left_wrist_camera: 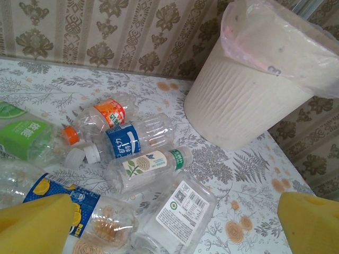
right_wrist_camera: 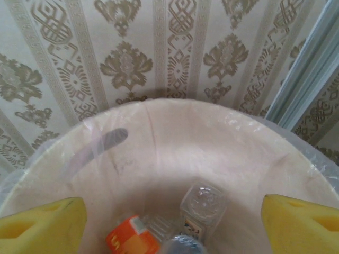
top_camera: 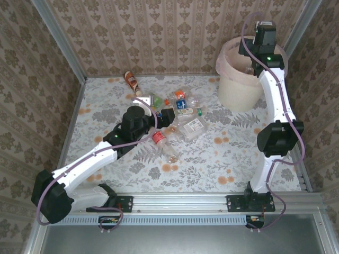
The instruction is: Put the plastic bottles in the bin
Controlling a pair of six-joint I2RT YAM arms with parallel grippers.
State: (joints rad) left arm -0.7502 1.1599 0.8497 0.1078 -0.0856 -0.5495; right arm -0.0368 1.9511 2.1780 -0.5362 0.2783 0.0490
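Cream bin (top_camera: 238, 90) in the far right corner, right gripper (right_wrist_camera: 169, 225) over its mouth, jaws wide apart and holding nothing.

Looking down past the yellow pads (right_wrist_camera: 42, 222): orange-labelled bottle (right_wrist_camera: 132, 241) and a clear one (right_wrist_camera: 200, 209) lying at the bottom. Over on the left, left gripper (left_wrist_camera: 175, 227) spread fully apart too, empty, hovering well above the pile of bottles (top_camera: 180, 114) in the middle of the table (top_camera: 228, 153) — blue, green, orange and white labels, some crushed. One bottle (top_camera: 131, 80) near the back wall (top_camera: 159, 32), close to the rest.
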